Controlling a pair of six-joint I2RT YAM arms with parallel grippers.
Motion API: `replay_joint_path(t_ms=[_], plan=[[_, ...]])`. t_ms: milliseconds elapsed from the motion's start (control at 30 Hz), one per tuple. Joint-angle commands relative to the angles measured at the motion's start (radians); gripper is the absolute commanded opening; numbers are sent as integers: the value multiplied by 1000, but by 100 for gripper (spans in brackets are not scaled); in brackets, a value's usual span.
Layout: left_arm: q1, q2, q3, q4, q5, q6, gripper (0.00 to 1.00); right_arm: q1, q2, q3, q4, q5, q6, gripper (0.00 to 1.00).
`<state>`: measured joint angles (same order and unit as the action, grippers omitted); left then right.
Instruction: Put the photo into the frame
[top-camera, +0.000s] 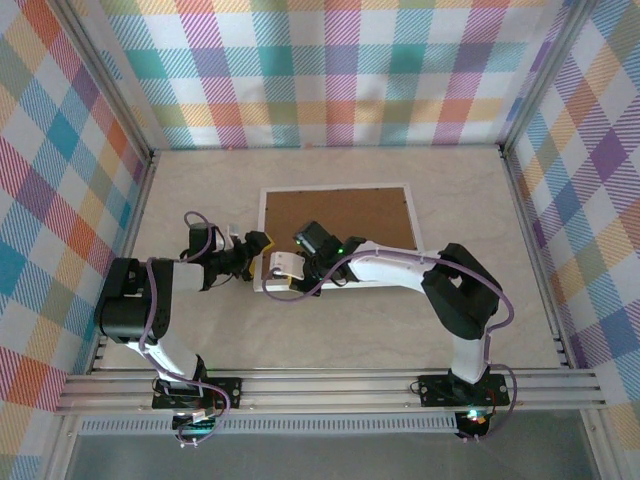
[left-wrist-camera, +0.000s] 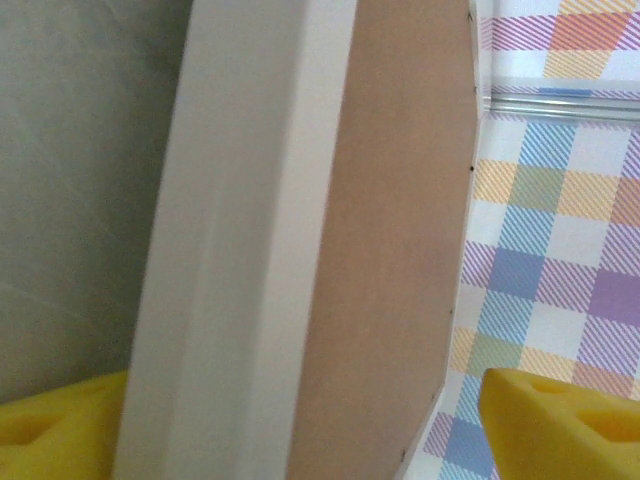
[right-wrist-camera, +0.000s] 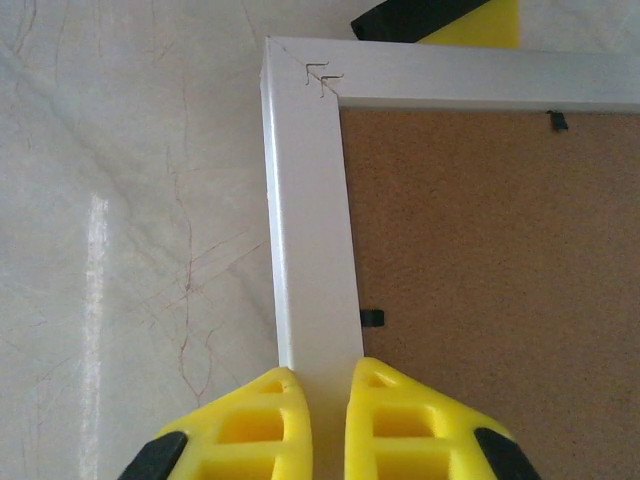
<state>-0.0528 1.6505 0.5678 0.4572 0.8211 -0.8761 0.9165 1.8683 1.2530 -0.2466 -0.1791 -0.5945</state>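
Frame (top-camera: 262, 222): white and thin-edged, back-up, with its near side held up off the worktop.
Backing board (top-camera: 340, 220): plain brown, seated inside the frame's rails and covering the whole opening.
Photo: cannot tell whether it lies under the board.
Tabs (right-wrist-camera: 370, 318): small black clips on the inner lip of the frame's rail, one of them just ahead of the right fingers.
Left gripper (left-wrist-camera: 315, 430): at the frame's left edge. Its yellow fingers stand apart with the rail between them. One sits on the worktop side against the rail, and the other sits on the board side with a gap showing, so there is no grip yet.
Right gripper (right-wrist-camera: 328, 385): over the frame's white rail near its near-left corner. The tips are at the rail – contact cannot be told, nor whether they grip it.
Step in hand (judged): take hold of the frame's left rail while the right arm steadies it.
Doing it well:
- Close squarely on the rail alone.
- Stay off the board's edge and the tabs.
- Press straight down with the right so the frame does not skid – lift only once both left fingers bear on the rail.
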Motion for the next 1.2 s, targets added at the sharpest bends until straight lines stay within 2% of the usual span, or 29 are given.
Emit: replay_joint_path(t_ms=[0,167,367,433,500,533,600,667,733,800,967,1167], plan=[[-22,-49,-9,74,82,-21,72,-15,-7,14,123,-67,55,0],[-22,-105,1,10,63,8,59,-20,2,0,129,-60,54,0],[-29,-195,13,-106,17,37,35,-18,-15,-31,144,-44,69,0],[-35,-226,24,-158,-6,51,32,-18,-30,-49,156,-29,80,3],[-38,-251,30,-188,-25,53,30,-16,-52,-63,162,-3,100,15],[-41,-263,33,-206,-36,53,29,-14,-68,-72,163,16,111,27],[-43,-285,43,-243,-59,55,26,-12,-108,-96,168,54,124,43],[-44,-304,58,-280,-83,49,20,-1,-146,-106,138,113,129,51],[-51,-314,77,-314,-103,49,19,22,-175,-106,96,195,130,62],[-56,-318,93,-334,-117,47,19,51,-200,-125,83,267,116,68],[-67,-325,110,-340,-144,22,18,134,-214,-187,115,489,86,72],[-79,-344,125,-358,-158,5,18,218,-136,-220,282,805,-1,73]])
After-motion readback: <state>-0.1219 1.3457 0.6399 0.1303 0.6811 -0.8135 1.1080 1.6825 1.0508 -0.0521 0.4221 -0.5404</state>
